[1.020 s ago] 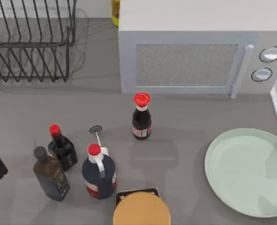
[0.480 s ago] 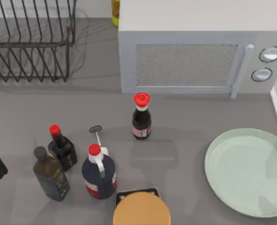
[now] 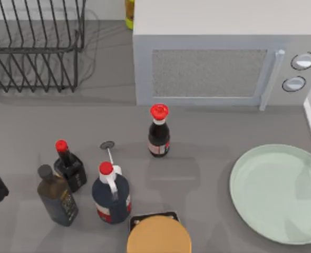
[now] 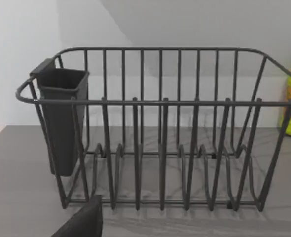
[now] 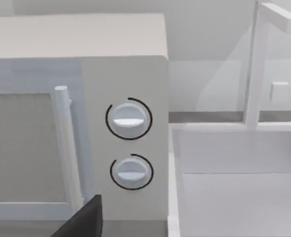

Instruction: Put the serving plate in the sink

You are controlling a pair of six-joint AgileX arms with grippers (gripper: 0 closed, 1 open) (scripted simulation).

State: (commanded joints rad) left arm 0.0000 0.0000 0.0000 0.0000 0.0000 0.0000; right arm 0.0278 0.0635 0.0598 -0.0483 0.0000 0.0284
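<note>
On table's right, serving plate (image 3: pixel 277 192).

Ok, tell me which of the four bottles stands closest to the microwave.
The red-capped dark bottle standing alone just in front of the microwave. The other three cluster together farther forward, toward the table's left.

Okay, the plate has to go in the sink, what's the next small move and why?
Probably bring the right arm down toward the serving plate. It lies flat and untouched at the table's right edge, beside the sink, and nothing holds it yet.
</note>
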